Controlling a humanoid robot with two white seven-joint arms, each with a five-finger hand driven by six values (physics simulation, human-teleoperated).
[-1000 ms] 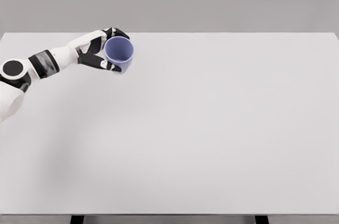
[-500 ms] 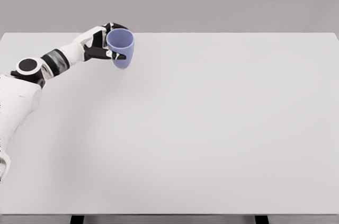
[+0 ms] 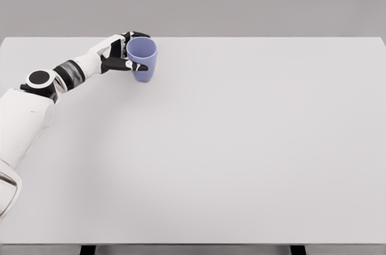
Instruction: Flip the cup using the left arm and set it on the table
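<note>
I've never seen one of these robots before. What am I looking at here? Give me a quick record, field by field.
surface: white table
object: purple cup
cup position: far left part of the table, near its back edge
cup orientation: roughly upright, opening facing up
left hand: fingers wrapped around the cup from its left side
left arm: enters from the lower left, stretched toward the cup
right arm: not in view
cup contact with table: cannot tell whether its base touches

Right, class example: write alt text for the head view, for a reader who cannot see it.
A white robot's left hand grips a purple cup, mouth up, at the far left of a plain white table; its fingers wrap the cup's side. The arm reaches in from the lower left, and no other arm shows.
</note>
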